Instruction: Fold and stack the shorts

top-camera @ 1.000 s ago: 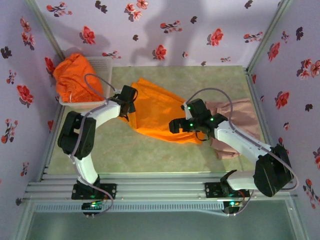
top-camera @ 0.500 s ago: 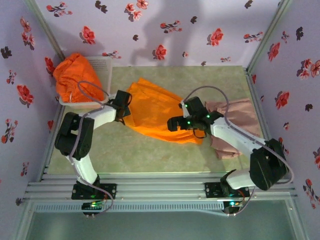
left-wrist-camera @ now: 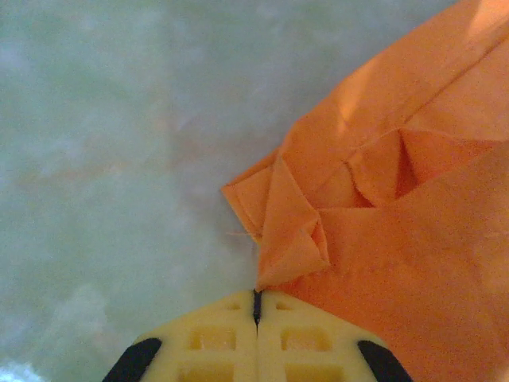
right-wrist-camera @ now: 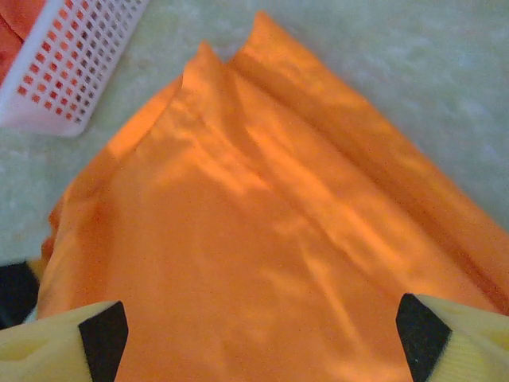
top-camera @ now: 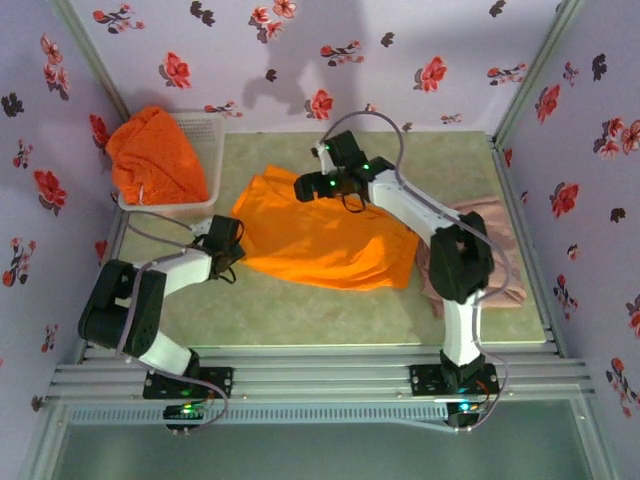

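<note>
Three shorts seen from top: orange shorts (top-camera: 320, 240) spread mid table (top-camera: 300, 310), second orange pair (top-camera: 155, 155) in basket (top-camera: 208, 128) at far-left corner, pink pair (top-camera: 495, 235) by right edge. Left wrist: left gripper (left-wrist-camera: 256, 296) pinched tight on orange shorts' corner. Right wrist: right gripper (right-wrist-camera: 254, 350) spread wide high over the orange cloth, w/ basket corner at upper left.

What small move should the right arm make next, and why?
Probably lower the right fingers and close them on the far edge of the orange shorts spread on the table: they stand open above it, while the left fingers seem shut on its near-left corner.
</note>
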You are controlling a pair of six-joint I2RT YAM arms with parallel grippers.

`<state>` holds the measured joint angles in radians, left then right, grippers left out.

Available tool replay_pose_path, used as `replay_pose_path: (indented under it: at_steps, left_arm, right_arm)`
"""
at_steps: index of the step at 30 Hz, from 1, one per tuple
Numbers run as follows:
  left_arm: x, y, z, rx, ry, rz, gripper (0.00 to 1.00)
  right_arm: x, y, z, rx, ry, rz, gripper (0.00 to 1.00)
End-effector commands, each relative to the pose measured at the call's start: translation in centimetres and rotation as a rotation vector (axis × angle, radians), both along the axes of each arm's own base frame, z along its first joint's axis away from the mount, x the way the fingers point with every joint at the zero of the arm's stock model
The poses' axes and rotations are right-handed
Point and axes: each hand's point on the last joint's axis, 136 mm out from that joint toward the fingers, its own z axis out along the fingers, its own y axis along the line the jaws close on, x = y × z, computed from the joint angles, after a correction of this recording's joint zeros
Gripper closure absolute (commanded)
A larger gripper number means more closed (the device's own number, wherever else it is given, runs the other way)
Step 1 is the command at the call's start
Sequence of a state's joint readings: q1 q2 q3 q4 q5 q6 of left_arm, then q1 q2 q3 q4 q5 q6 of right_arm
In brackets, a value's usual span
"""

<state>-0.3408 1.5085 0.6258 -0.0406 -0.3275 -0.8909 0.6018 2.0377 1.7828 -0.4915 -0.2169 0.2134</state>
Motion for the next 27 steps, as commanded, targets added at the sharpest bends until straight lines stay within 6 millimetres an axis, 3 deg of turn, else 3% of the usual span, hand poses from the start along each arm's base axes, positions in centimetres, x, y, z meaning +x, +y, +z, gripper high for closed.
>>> replay_pose_path:
  at_steps: [1, 4, 9, 13, 17, 19, 22, 25, 27]
  left_arm:
    - [-2.2, 1.0, -0.5, -0.065, -0.019, 0.090, 0.98]
    - [-4.9, 1.8, -1.1, -0.113, -0.029, 0.135, 0.98]
    - [-9.6, 3.6, -1.5, -0.166, -0.040, 0.232, 0.98]
    - [-11.4, 5.0, 1.1, -0.159, -0.115, 0.259, 0.85]
    - [-10.8, 6.5, 8.0, -0.068, -0.279, 0.198, 0.41]
    - [-10.5, 6.7, 11.1, -0.024, -0.322, 0.148, 0.25]
    - [-9.2, 6.0, 15.0, 0.021, -0.358, 0.056, 0.15]
    - [-6.6, 3.1, 17.5, -0.011, -0.365, -0.111, 0.13]
    - [-4.4, 0.8, 18.1, -0.051, -0.329, -0.220, 0.12]
  right_arm:
    - [-0.5, 2.9, -1.7, -0.010, 0.051, 0.108, 0.11]
    - [-1.2, 5.1, -3.6, -0.025, 0.091, 0.159, 0.11]
    - [-4.7, 8.0, -5.7, -0.055, 0.121, 0.253, 0.09]
    - [-7.8, 9.7, -5.9, -0.042, 0.124, 0.315, 0.08]
    - [-9.0, 10.1, -3.4, 0.011, 0.065, 0.319, 0.07]
    - [-9.1, 9.3, -1.7, 0.020, 0.024, 0.295, 0.07]
    - [-9.3, 7.2, 0.6, 0.005, -0.062, 0.250, 0.05]
    - [-9.5, 4.5, 2.3, -0.023, -0.142, 0.186, 0.02]
    - [-9.8, 2.8, 3.2, -0.027, -0.182, 0.150, 0.01]
